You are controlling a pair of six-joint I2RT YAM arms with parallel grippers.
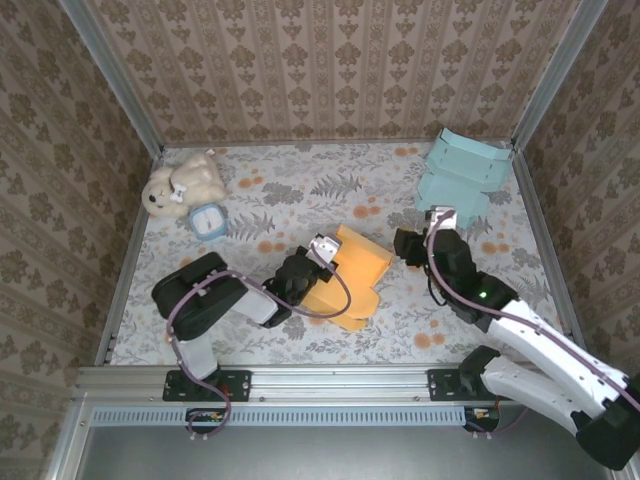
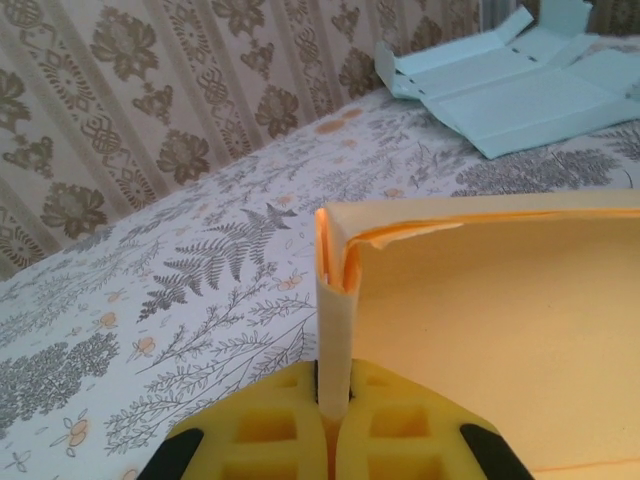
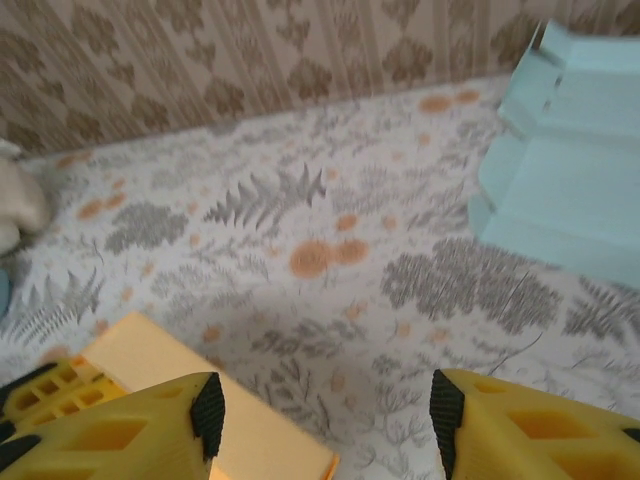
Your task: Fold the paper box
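Currently the orange box point(image 1: 358, 275) sits at the middle of the table point(image 1: 300, 190), partly folded, between the two arms. The left gripper point(image 1: 308, 262) is at its left side. In the left wrist view the yellow fingers point(image 2: 270, 425) of this gripper point(image 2: 335, 400) are pressed together on a thin upright wall of the orange box point(image 2: 500, 330). That wall rises straight from between them and bends at its top corner into a broad panel running off to the right.

The right gripper point(image 1: 408, 246) is just beside the box's right edge. In the right wrist view its jaws stand apart with the floral tabletop and part of the orange box showing between them, and it point(image 3: 325, 400) grips nothing. A flat corner of the orange box point(image 3: 150, 350) lies beside and under the finger point(image 3: 120, 435) on the left of that view. This finger does not touch the cardboard.

A blue box point(image 1: 460, 170), open with some of its sides raised, lies in the far right corner, well apart from the orange one, and shows in both wrist views point(image 2: 520, 85) point(image 3: 570, 170). A bear point(image 1: 185, 185) lies in the far left corner, with a small blue clock point(image 1: 208, 220) just beside it.
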